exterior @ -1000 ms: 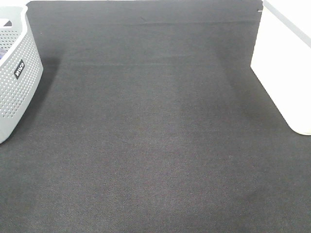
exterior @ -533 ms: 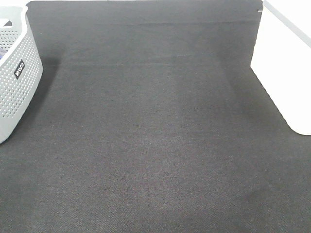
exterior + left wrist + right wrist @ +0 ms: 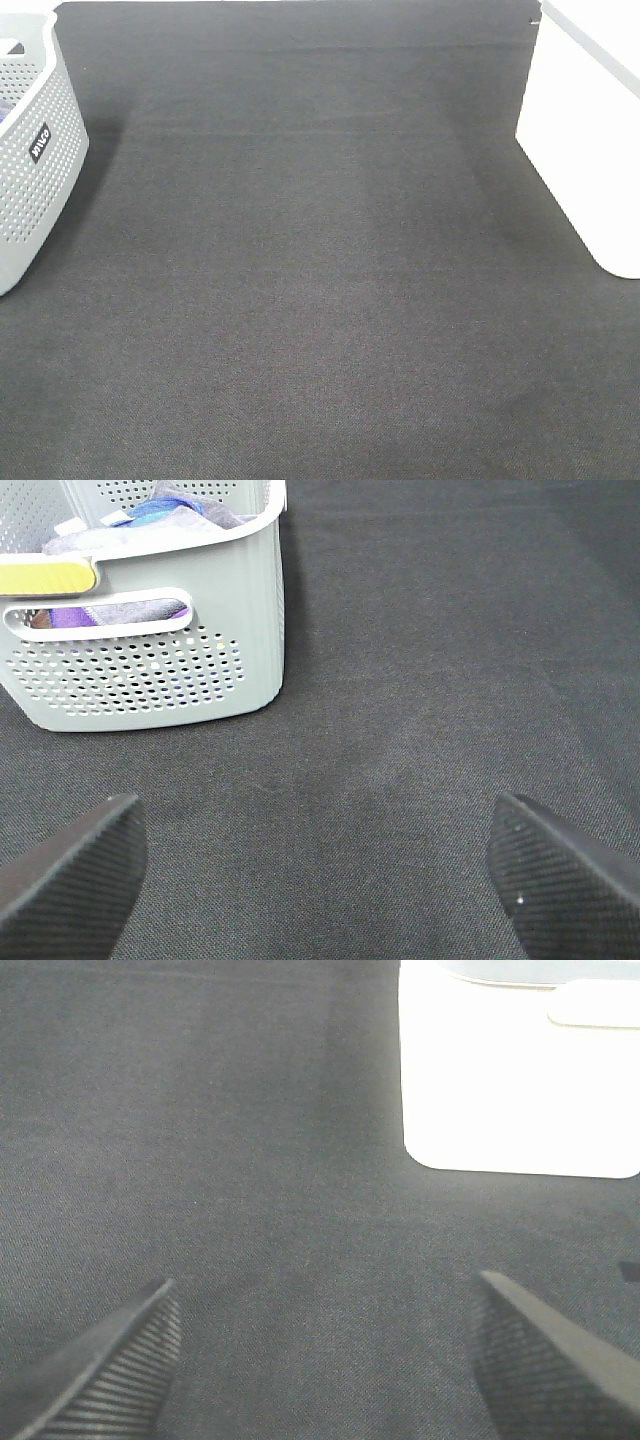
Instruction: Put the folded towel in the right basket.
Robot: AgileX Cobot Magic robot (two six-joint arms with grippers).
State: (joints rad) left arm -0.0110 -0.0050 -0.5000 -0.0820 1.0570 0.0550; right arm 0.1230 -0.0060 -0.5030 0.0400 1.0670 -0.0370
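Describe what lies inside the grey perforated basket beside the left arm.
The grey perforated basket holds crumpled cloth in purple, blue and grey, seen over the rim and through the handle slot. Anything lower down is hidden by its walls.

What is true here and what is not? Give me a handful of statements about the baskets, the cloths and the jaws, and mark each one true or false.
1. The grey perforated basket stands at the left edge of the black mat. True.
2. That basket is empty. False: the left wrist view shows purple and blue cloths inside it.
3. The left gripper has its jaws spread wide with nothing between them. True.
4. The right gripper is clamped on a towel. False: its jaws are apart over bare mat.
5. A folded towel lies in the middle of the mat. False: no towel shows there.
6. The white basket stands at the mat's right edge. True.
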